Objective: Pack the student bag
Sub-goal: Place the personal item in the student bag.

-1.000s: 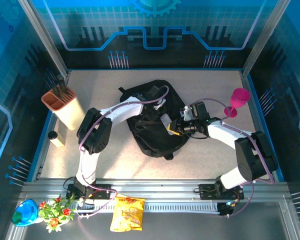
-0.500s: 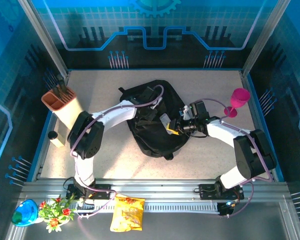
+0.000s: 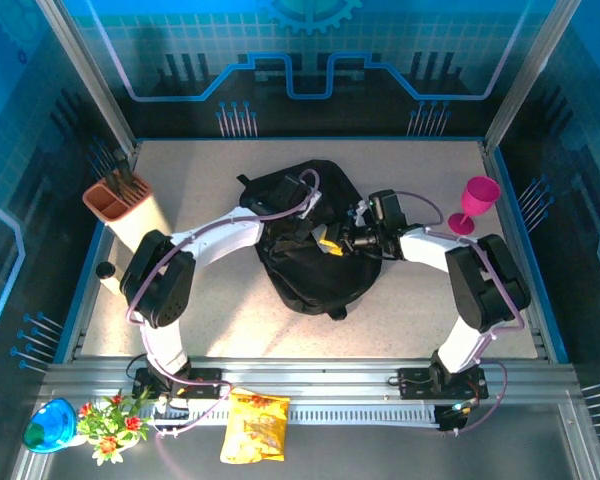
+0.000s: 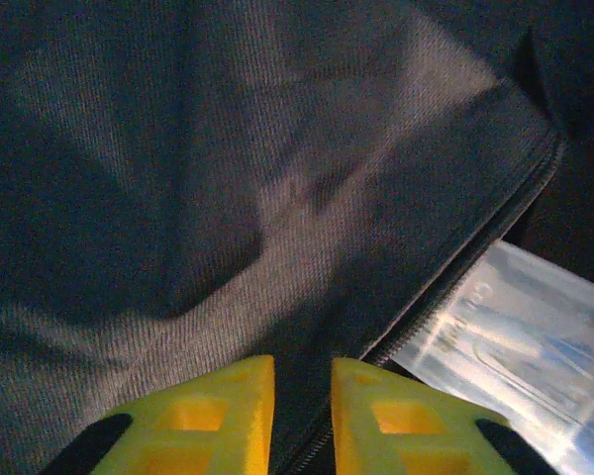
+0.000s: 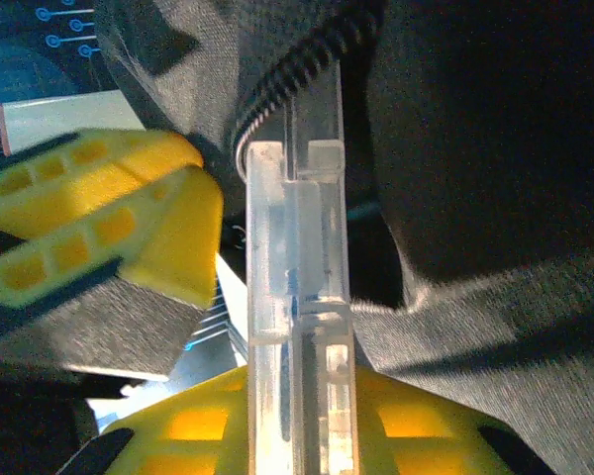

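The bag is black, soft and slumped, its fabric a fine ribbed weave that lies in loose folds; it sits in the middle of the desk, rounded end toward the arms, straps trailing at the far end. A zipper runs along the edge of an opening on its upper side. Both claws meet over that opening, the left one reaching in from the left and the right one from the right, so the bag lies directly beneath them. The right claw is clamped on a clear case — a flat see-through plastic piece held edge-up between the yellow fingers, its far end at the zipper line and pointing into the gap in the fabric. The left claw is just beside it, right at the zipper. Its jaws are nearly together, with a thin slit between them — whether they pinch any fabric I cannot tell. The case shows again just right of this claw, lying at the bag's edge.
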Available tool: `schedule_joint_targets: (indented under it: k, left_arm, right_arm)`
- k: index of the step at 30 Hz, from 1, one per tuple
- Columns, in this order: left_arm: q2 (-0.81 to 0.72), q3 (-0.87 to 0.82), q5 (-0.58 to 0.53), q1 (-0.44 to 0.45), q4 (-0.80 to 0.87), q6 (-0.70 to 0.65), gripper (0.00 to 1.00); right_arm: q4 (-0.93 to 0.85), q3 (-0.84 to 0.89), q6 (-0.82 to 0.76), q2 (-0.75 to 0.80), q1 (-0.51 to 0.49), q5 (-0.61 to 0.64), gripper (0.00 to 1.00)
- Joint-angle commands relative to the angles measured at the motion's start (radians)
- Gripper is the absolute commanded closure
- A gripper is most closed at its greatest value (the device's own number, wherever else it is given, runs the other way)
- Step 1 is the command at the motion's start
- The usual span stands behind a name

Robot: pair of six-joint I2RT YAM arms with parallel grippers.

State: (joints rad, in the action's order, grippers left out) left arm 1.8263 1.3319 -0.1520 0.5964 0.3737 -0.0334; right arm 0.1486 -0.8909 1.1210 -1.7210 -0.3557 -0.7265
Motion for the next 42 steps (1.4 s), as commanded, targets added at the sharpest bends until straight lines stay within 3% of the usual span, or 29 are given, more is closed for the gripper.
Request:
schedule_joint_targets:
  k: [1,10,16,20,25,30,42]
  left_arm:
    - [-0.058,-0.039,0.001,-0.016,-0.011,0.060,0.74]
    - [-0.229,-0.167,0.024,-0.078,-0.041,0.238,0.62]
    - [-0.356,-0.253,0.026,-0.145,-0.070,0.344,0.44]
    - [-0.424,-0.303,0.019,-0.177,-0.094,0.392,0.30]
    - [-0.484,-0.356,-0.040,-0.196,-0.120,0.428,0.12]
    - [-0.533,-0.396,-0.072,-0.216,-0.135,0.454,0.02]
    - [-0.590,-0.445,-0.039,-0.240,-0.135,0.494,0.01]
  right_arm:
    - [0.085,-0.026,0.033,-0.049,-0.015,-0.031,0.82]
    - [-0.083,-0.158,-0.109,-0.140,-0.015,0.054,0.74]
    - [-0.208,-0.110,-0.221,0.007,0.002,0.111,0.37]
    - [-0.258,-0.020,-0.299,0.155,0.014,0.151,0.29]
    - [-0.372,0.004,-0.453,0.248,-0.014,0.277,0.40]
    - [-0.410,-0.045,-0.499,0.220,-0.063,0.348,0.54]
    - [-0.326,-0.267,-0.500,-0.056,-0.119,0.405,0.80]
